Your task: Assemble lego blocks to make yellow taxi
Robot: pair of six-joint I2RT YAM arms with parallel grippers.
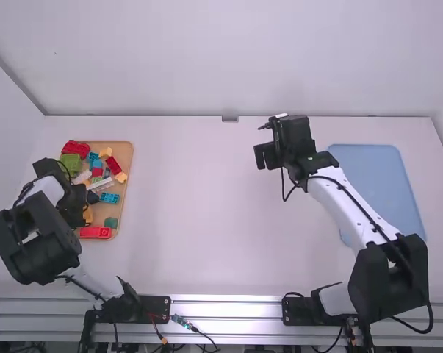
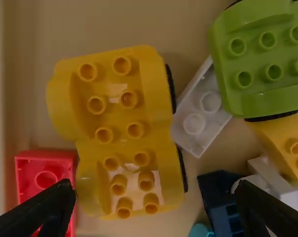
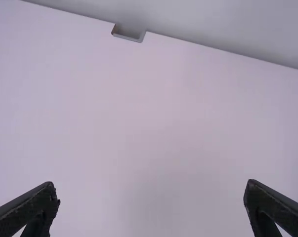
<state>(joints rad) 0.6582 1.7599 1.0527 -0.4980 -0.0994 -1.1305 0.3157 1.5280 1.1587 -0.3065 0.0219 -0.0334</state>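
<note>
A white surface (image 1: pixel 199 220) spreads out in front of a pale wall (image 1: pixel 221 59), with one wooden tray (image 1: pixel 130 151) of toy blocks on its left part and one blue mat (image 1: pixel 375 176) on its right. In the high view the left claw (image 1: pixel 78 204) is over the near-left part of the tray; its two fingers stand wide apart in its wrist view, with nothing held between them. Beneath it lies the one yellow wheeled base (image 2: pixel 121 118), twelve studs showing and two black wheels visible along one side. Just beside that are one red block (image 2: pixel 32 168) and one pale grey piece (image 2: pixel 203 111) with two studs in sight. Nearby come one green wheeled base (image 2: pixel 257 59), one yellow block (image 2: pixel 287 143) partly in view, and one dark blue block (image 2: pixel 220 195). Across the whole tray the high view shows four red blocks, among them one near the middle (image 1: pixel 113 165), and one blue studded brick (image 1: pixel 109 198) next to one dark teal block (image 1: pixel 111 223). The right claw (image 1: pixel 267 156) is above the surface between tray and mat, its two fingers spread wide, holding nothing.
</note>
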